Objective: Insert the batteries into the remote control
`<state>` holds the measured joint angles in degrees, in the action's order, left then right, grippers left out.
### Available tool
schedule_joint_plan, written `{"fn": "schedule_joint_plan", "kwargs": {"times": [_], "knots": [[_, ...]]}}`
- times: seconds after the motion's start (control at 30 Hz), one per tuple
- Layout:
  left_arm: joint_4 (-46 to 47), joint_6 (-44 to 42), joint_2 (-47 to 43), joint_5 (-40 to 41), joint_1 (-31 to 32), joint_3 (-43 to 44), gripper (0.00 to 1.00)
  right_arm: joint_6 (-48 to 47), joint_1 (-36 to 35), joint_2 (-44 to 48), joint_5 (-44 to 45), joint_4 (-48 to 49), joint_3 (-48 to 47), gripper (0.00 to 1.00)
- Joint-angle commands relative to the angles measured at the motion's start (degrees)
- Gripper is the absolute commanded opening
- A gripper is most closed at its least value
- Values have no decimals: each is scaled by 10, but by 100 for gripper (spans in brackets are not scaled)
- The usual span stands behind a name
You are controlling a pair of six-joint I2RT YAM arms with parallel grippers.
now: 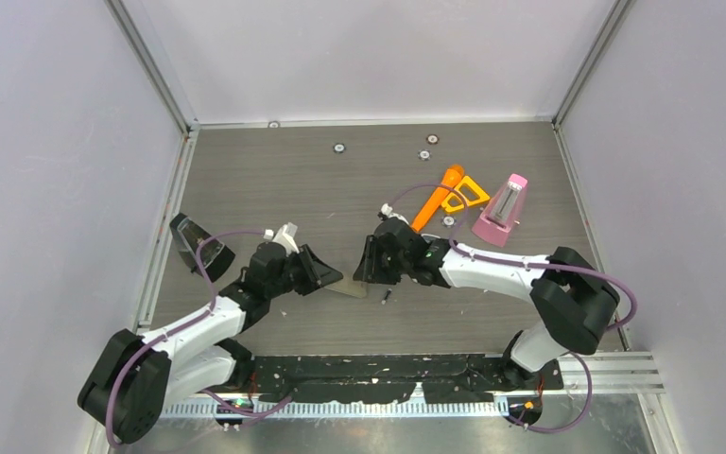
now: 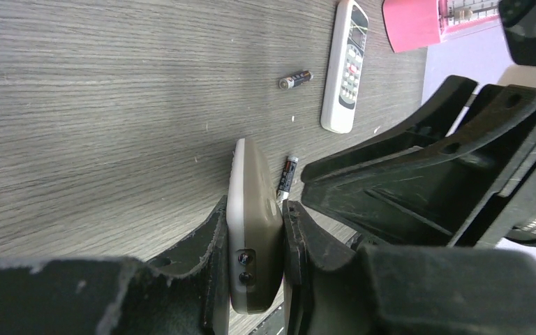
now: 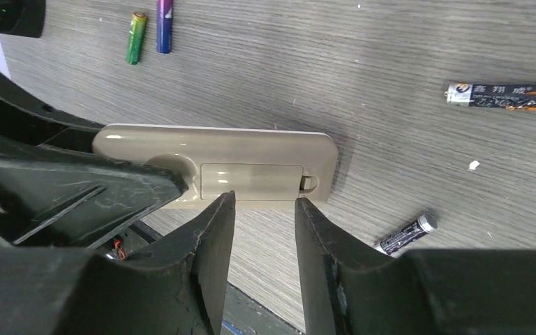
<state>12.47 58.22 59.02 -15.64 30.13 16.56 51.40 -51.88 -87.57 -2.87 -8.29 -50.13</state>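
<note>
Top external view showed a grey wood-grain table [image 1: 274,170] where two arms met near the middle. In its wrist view the left gripper [image 2: 255,230] was pressed together on one end of the beige remote control [image 2: 251,188]. The remote control was held with its battery cover showing, a little above the table. The right gripper [image 3: 265,206] had its fingers spread apart with nothing between them. Its tips sat at the remote control's edge, just beside the closed battery cover [image 3: 251,178]. There were two remotes in all: the beige one held, and a white remote [image 2: 345,66] lying flat further off. The beige shell looked light, stiff and smooth, so it would likely slip under a loose pinch. A hold across its body, clear of the cover, seemed best. One pink metronome [image 1: 501,210] stood to the right, well apart. The batteries numbered four, all loose on the table and none loaded. A green battery [image 3: 136,37] and a purple battery [image 3: 165,24] lay side by side. One dark battery [image 3: 502,96] lay apart from them, and another dark battery [image 3: 405,235] lay near the right fingers. Each battery looked hard, light and round, so it would probably roll. It would be best pinched across the middle of the barrel.
</note>
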Motion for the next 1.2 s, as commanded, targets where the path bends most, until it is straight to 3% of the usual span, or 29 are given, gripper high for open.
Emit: {"fn": "schedule_joint_plan", "kwargs": {"times": [0.0, 0.27, 0.63, 1.17], "knots": [[1, -12, 8, 19, -2, -12, 0, 16, 1, -19, -15, 32, 6, 43], [-9, -21, 8, 31, -2, -18, 0, 45, 1, -40, -43, 77, 33, 44], [-3, -22, 28, 20, -2, -19, 0, 84, 7, -16, -39, 218, 104, 46], [-7, -24, 23, 37, -2, -24, 0, 89, 14, 39, -15, 272, 145, 61]]}}
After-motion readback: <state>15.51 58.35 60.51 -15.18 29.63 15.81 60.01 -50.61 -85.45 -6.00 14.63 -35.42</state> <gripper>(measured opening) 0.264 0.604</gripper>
